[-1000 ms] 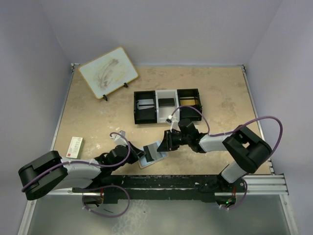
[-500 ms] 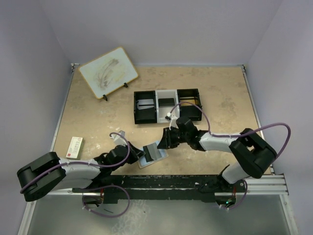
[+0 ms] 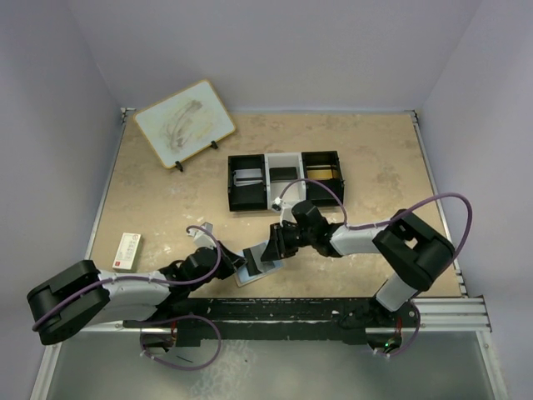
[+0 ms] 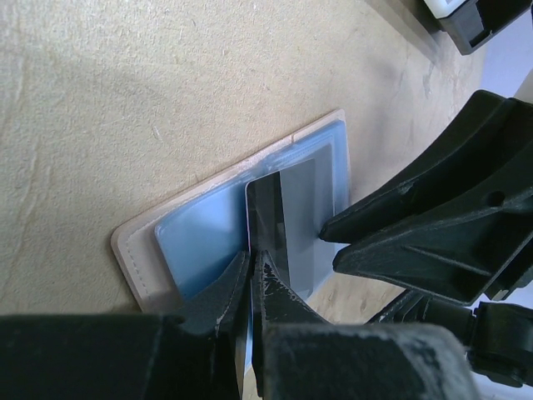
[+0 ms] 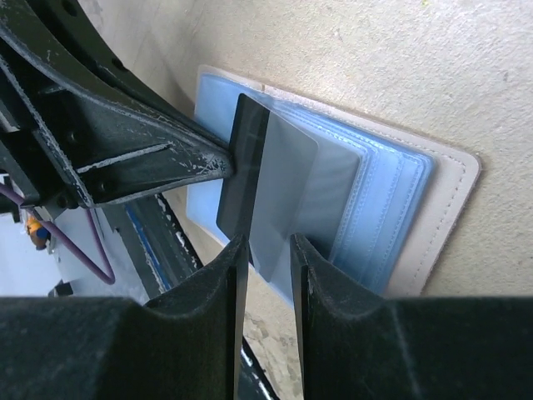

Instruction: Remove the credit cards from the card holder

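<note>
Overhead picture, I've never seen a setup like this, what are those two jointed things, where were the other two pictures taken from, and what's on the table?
Those are robot arms, a left arm and a right arm, bolted at the near edge of the table. The overhead camera looks down on them. The other two pictures come from a camera on each wrist, so each shows its own fingers close up. On the table are a three-compartment tray, a whiteboard, a red-and-white box and, between the arms, an open pale-blue card holder with a dark card and a silvery card on it. The left gripper is shut, its tips at the dark card's edge. The right gripper has its fingers apart on either side of the silvery card's end; whether they grip it I cannot tell.
</note>
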Available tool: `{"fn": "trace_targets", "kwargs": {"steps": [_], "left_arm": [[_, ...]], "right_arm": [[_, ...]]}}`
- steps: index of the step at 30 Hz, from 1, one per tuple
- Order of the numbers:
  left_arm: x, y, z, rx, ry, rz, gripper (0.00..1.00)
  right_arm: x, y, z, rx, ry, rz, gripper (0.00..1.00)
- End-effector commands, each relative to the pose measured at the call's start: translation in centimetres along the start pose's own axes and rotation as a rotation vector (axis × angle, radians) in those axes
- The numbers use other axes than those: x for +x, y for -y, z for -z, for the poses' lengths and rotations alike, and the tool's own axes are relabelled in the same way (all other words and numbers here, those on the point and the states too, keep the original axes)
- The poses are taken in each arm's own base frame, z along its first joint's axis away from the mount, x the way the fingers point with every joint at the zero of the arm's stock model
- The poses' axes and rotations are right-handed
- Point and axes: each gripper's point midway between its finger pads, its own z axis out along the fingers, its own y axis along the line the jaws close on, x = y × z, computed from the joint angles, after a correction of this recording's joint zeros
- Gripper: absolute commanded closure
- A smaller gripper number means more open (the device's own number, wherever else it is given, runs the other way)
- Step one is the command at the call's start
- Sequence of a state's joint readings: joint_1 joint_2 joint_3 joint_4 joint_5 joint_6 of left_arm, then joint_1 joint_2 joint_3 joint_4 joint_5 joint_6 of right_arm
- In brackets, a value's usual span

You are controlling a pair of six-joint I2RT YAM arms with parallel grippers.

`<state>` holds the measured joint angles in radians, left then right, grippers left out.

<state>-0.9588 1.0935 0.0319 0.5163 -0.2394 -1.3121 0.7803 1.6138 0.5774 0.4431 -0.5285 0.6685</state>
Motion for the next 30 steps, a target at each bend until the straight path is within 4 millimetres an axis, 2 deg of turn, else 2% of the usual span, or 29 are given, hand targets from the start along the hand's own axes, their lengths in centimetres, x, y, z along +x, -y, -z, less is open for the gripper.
{"fn": "trace_targets", "kwargs": {"steps": [1,6,8,12,18,30], "left_arm": [[0.0,-1.9,0.1,-0.068,0.008,-0.052,1.00],[-0.1,-1.3,0.2,-0.043,0.011,-0.044,0.99],[-0.1,-0.9,0.2,-0.021,0.011,-0.029,0.89],[-0.1,-0.1,0.4,0.035,0.015,0.018,0.76],[-0.1,-0.1,0.6,0.061,0.020,0.050,0.71],[0.4,0.8,0.4,0.095,-0.005,0.055,0.69]], "right_arm": [[-0.4,-0.3,-0.5,-0.016,0.010,0.007,0.69],[0.8,1.4,-0.9,0.040,-0.019,-0.032,0.70],[1.5,1.8,-1.0,0.046,-0.029,-0.051,0.70],[3.0,2.3,-1.1,0.028,-0.049,-0.087,0.70],[3.6,1.6,-1.3,-0.038,-0.054,-0.122,0.71],[4.0,1.5,-1.8,-0.077,-0.063,-0.152,0.71]]}}
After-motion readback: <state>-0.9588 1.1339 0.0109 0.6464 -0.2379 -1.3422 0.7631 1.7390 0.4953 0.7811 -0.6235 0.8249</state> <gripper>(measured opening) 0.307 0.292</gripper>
